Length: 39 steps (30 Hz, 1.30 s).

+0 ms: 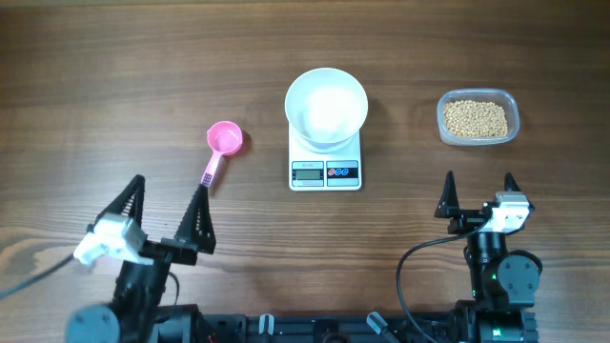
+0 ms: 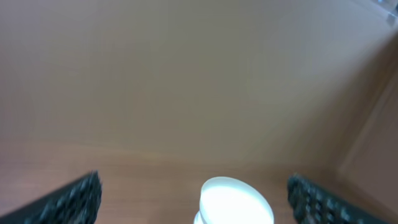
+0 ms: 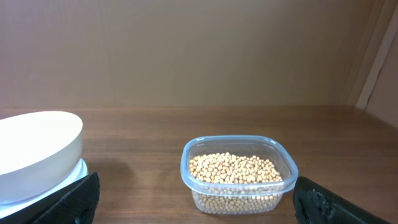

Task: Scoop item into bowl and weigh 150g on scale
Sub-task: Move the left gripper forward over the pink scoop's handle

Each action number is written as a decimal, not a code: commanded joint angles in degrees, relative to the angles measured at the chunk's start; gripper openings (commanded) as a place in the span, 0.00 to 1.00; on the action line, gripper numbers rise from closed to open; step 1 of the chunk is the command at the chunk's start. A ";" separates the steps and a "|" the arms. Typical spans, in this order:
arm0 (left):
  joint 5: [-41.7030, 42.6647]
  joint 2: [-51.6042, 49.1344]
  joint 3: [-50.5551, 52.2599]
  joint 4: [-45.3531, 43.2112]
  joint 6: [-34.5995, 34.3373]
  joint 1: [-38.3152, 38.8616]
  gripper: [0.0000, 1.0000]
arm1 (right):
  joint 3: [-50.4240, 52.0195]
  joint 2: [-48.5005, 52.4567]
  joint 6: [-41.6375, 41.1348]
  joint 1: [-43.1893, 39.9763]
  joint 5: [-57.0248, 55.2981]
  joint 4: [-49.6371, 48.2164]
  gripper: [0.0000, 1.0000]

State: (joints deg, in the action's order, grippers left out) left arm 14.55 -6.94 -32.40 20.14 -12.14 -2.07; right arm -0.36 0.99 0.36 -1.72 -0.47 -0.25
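The white bowl (image 1: 326,107) stands empty on the small white scale (image 1: 325,171) at the middle of the table. The pale-tan beans (image 1: 476,118) fill a clear plastic tub (image 1: 514,115) to the right of the scale; the right wrist view shows the beans (image 3: 236,169) straight ahead and the bowl (image 3: 37,149) at the left edge. My left gripper (image 1: 167,208) is open near the front left, empty. My right gripper (image 1: 478,189) is open below the tub, empty. The left wrist view is blurred, with the bowl (image 2: 236,200) low between the fingers.
A pink measuring scoop (image 1: 223,145) lies left of the scale, handle pointing toward the front, just beyond my left gripper. Bare wooden table (image 1: 114,76) lies around everything. A tan wall (image 3: 186,50) stands behind the table's far edge.
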 commanded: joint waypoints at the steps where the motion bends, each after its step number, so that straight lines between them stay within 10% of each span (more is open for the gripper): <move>1: -0.28 -13.44 -11.91 12.00 5.73 -0.42 1.00 | 0.07 -0.57 0.98 -0.24 0.33 -0.13 1.00; 13: 0.22 -58.82 -48.04 39.85 5.75 -0.42 1.00 | 0.07 -0.57 1.01 -0.24 0.33 -0.13 1.00; 23: -1.46 -75.67 -50.12 54.69 5.95 -3.37 1.00 | 0.07 -0.57 1.01 -0.24 0.33 -0.13 1.00; 39: 2.23 -90.12 -49.46 51.01 15.96 -6.80 1.00 | 0.07 -0.57 0.98 -0.24 0.33 -0.13 1.00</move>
State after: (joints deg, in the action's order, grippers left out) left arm 12.49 -93.89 -82.00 71.48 -0.21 -8.64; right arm -0.36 0.99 0.36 -1.72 -0.47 -0.23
